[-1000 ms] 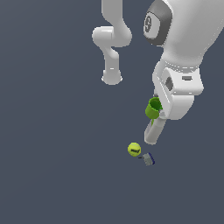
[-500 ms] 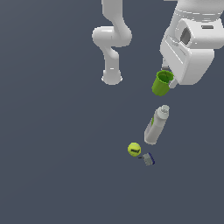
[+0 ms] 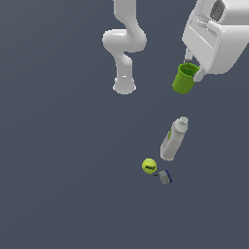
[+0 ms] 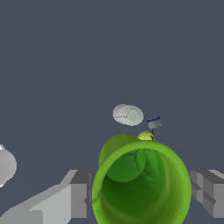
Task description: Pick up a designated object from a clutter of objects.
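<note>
The lime-green cup (image 3: 184, 80) hangs high above the floor, held by my gripper (image 3: 193, 74) at the exterior view's upper right. In the wrist view the cup (image 4: 142, 188) fills the space between my two fingers (image 4: 78, 194), its hollow mouth facing the camera. My fingers are wide apart, one on each outer side of the cup. Far below on the floor lie the grey-white bottle (image 3: 173, 139), the yellow-green ball (image 3: 149, 166) and the tiny grey-and-blue item (image 3: 165, 177). From the wrist I see the bottle (image 4: 127, 114) end-on, the small item (image 4: 153, 123) and a sliver of the ball (image 4: 145, 136) behind the cup.
The arm's white base (image 3: 124, 86) stands on the dark grey floor at the back centre of the exterior view. A pale rounded part (image 4: 6, 166) shows at the wrist picture's edge.
My gripper has risen with the cup, moving up and toward the exterior view's right. The bottle, ball and small item stay where they lay.
</note>
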Controlling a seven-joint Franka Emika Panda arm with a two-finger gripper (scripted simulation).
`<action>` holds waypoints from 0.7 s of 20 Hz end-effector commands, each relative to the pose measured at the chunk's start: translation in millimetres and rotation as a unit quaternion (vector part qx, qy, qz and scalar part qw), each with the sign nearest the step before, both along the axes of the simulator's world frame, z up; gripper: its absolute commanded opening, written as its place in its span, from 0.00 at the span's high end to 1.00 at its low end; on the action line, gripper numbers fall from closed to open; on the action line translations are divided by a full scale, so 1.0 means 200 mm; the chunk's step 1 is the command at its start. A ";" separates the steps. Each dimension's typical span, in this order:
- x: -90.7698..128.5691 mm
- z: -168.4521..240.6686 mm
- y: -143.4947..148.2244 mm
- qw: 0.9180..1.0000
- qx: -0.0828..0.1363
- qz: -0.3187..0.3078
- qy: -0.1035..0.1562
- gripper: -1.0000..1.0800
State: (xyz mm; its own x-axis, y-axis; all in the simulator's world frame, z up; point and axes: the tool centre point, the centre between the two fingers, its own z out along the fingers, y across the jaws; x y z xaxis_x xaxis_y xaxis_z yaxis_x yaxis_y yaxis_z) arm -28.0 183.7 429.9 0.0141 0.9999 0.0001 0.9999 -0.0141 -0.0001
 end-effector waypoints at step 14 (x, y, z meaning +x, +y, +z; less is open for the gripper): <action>0.02 0.06 0.01 1.000 0.000 -0.001 0.000 1.00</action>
State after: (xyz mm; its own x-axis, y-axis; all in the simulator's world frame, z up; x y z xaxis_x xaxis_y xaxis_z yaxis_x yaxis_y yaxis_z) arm -24.3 185.3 437.6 0.0152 0.9999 -0.0005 0.9999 -0.0152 -0.0029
